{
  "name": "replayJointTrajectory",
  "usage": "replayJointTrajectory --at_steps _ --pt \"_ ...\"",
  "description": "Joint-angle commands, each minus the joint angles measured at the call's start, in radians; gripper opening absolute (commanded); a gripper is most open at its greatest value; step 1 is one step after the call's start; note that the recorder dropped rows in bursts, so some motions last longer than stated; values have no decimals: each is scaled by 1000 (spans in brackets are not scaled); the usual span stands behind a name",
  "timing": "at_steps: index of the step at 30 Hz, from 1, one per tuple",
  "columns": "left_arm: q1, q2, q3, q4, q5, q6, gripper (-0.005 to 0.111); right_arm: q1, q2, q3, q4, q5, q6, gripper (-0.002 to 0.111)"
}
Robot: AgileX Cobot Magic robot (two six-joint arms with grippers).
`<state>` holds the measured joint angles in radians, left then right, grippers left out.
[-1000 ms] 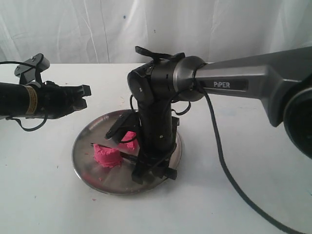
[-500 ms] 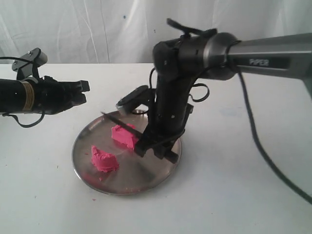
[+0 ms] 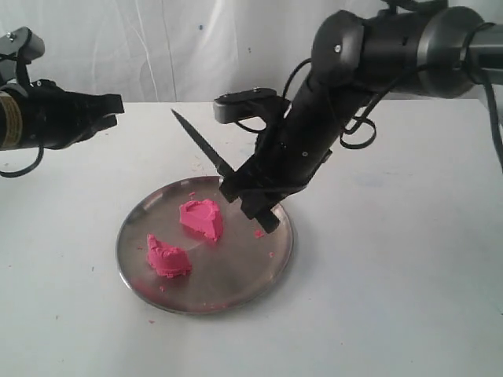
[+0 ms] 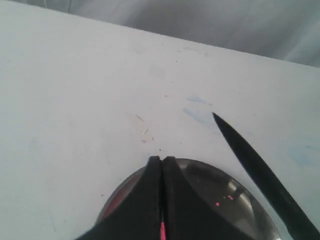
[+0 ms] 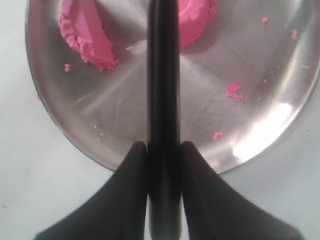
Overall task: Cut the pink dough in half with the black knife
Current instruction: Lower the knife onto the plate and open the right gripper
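I read this as a lab or robot test bench, not a home. I see a plain white table (image 3: 409, 267) backed by a draped white curtain (image 3: 157, 47), nothing domestic around. Two black arms work it, the right one trailing loose black cable (image 3: 357, 129). Just below the right claw (image 5: 163, 150) sits a lone round steel plate (image 3: 259, 271) with pink practice dough (image 3: 202, 219), cut in two pieces.

— Where's your right arm?

— Bent over from the right side, wrist angled down, my right gripper (image 3: 250, 200) clamped on the black knife (image 3: 201, 144), one finger on each side of its handle.

— And the left?

— Stretched level at the left edge, my left gripper (image 3: 110, 106) pressed closed, holding nothing.
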<state>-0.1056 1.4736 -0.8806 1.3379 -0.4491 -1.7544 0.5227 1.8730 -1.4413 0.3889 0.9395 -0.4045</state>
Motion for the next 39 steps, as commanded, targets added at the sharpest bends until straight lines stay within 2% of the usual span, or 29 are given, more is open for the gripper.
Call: replayJointTrajectory --at_steps 1,6,14,24,34,39 --pt "4 -94 7 61 36 2 0 -105 -15 86 278 -52 -150 0" --pt "2 -194 71 61 140 2 0 -174 -15 179 558 -60 -320 0" --pt "2 -368 207 61 293 6 0 -184 63 210 711 -15 -376 0" --pt "2 -533 294 61 309 2 0 -184 168 210 708 -57 -302 0" --pt "2 -577 333 59 312 0 0 -184 217 210 689 -70 -245 0" --pt "2 -577 333 59 312 0 0 -184 221 210 687 -86 -219 10"
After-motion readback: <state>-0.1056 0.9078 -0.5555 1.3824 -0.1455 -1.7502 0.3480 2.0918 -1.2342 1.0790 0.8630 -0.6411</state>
